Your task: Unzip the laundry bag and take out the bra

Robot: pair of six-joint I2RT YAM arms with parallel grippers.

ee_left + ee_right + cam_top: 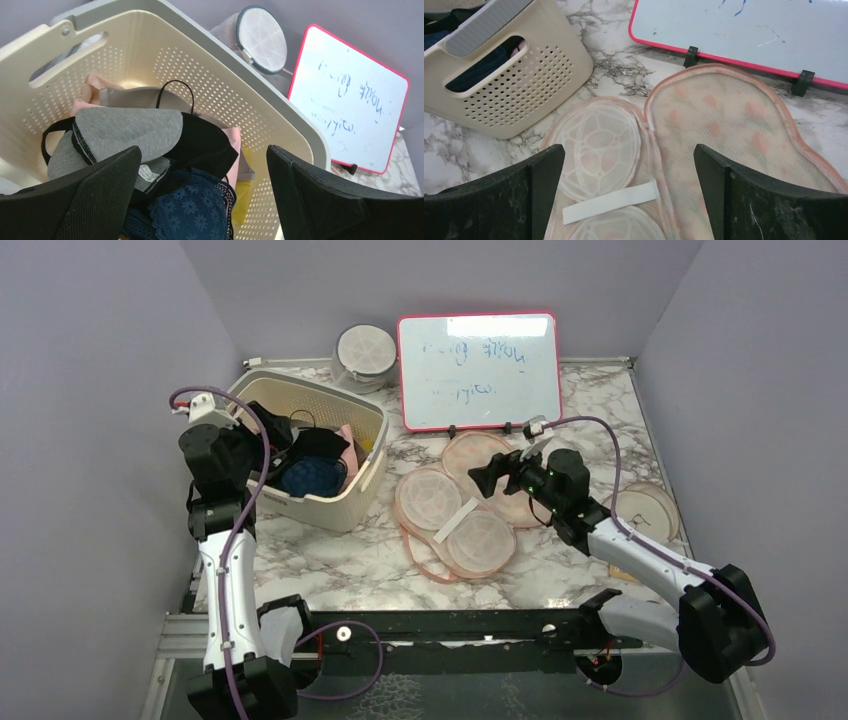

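Both of my end effectors are spread wide and holding nothing. My left end effector [202, 155] hangs over the basket [215, 80], and my right end effector [628, 150] hangs over the laundry bag [724, 130]. The bag lies unzipped and folded flat open on the counter [330, 560], just beside the basket, and I see no garment in it, only the moulded cup frames and a white strip [609, 202].

The bra [125, 127] is in the basket, grey cups up, on top of the pile and partly over a blue lace garment [190, 210]. So I judge the job essentially done.

The trouble now would come from my own moves:

- **Left side:** a thin black strap [175, 87] loops up free. If I dip or swing low, a finger could hook it and drag the bra back out, or tip the light basket.
- **Right side:** I'm well above the open bag. A careless dip could catch the pink trim and slide the bag into the whiteboard [744, 30], which only stands on small clips and could fall.

As for writing, the whiteboard has blue marker scrawl in two rows, which I can't make out. A small white label [147, 173] under the grey cup carries print too fine to read. I see no brand names.
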